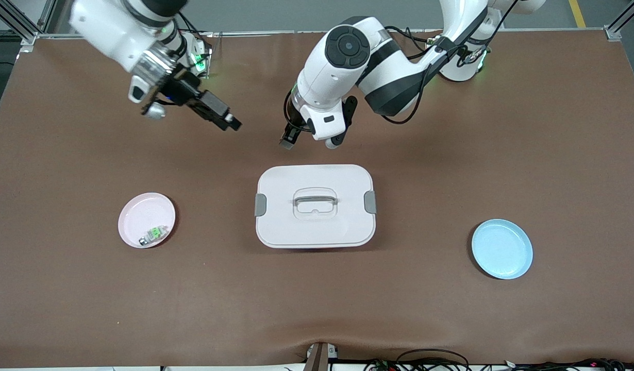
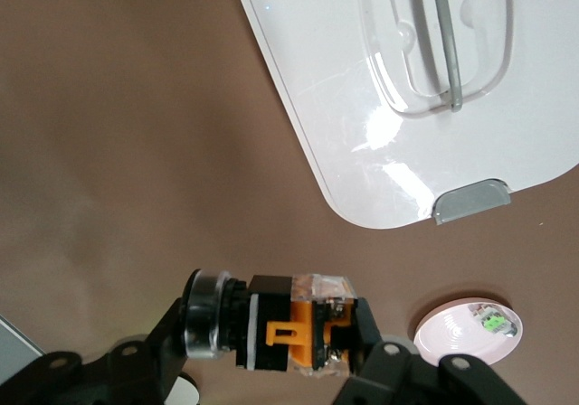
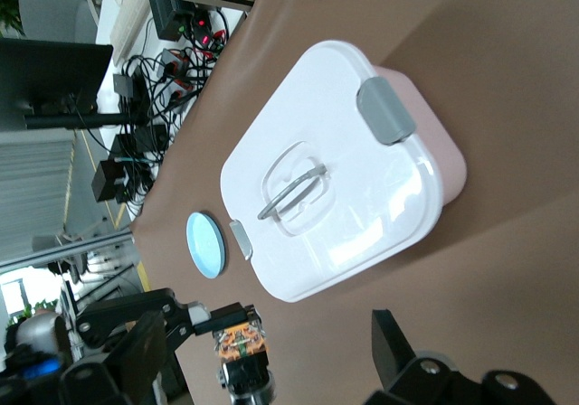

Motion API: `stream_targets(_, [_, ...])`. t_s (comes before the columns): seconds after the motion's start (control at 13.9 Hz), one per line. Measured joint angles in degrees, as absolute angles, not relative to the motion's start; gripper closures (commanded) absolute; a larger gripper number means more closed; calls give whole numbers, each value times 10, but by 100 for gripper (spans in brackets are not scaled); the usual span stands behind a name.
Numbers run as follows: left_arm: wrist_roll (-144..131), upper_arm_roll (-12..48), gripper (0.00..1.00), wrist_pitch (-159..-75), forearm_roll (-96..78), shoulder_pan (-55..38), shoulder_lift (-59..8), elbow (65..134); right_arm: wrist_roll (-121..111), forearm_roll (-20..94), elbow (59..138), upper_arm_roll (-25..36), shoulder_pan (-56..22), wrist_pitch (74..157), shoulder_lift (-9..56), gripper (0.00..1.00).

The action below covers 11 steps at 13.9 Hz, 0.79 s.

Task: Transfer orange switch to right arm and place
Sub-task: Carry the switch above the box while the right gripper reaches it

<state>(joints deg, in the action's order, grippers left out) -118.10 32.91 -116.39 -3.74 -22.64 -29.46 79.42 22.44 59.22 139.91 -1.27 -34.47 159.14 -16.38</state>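
Above table [image 1: 451, 154], left claw [image 2: 276, 342] clamping orange switch [image 2: 294, 333].

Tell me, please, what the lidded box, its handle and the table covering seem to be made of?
The lidded box looks like glossy white plastic: its lid throws bright reflections in the left wrist view. Its handle seems grey plastic or metal; the look leaves that open. The table covering appears to be a matte brown mat, perhaps cloth or felt, wrinkling at the edge nearest the front camera.

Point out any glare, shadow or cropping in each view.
Front view: soft shadow under the white box. Left wrist view: glare on the box lid; left gripper, holding the orange switch, cropped at the edge. Right wrist view: sheen on lid; right gripper cropped.
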Motion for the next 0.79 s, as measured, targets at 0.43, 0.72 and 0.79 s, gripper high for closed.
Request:
stream_targets(0.43, [-1181, 324, 100, -1164, -37, -233, -302, 793, 144, 727, 1340, -11, -407, 1659, -61, 0])
stream_targets(0.72, [-1181, 321, 100, -1165, -34, -234, -306, 791, 136, 745, 1319, -11, -423, 1675, -49, 0])
stream_targets(0.79, [-1181, 320, 100, -1164, -34, -234, -306, 791, 133, 745, 1316, -11, -427, 1682, -45, 0])
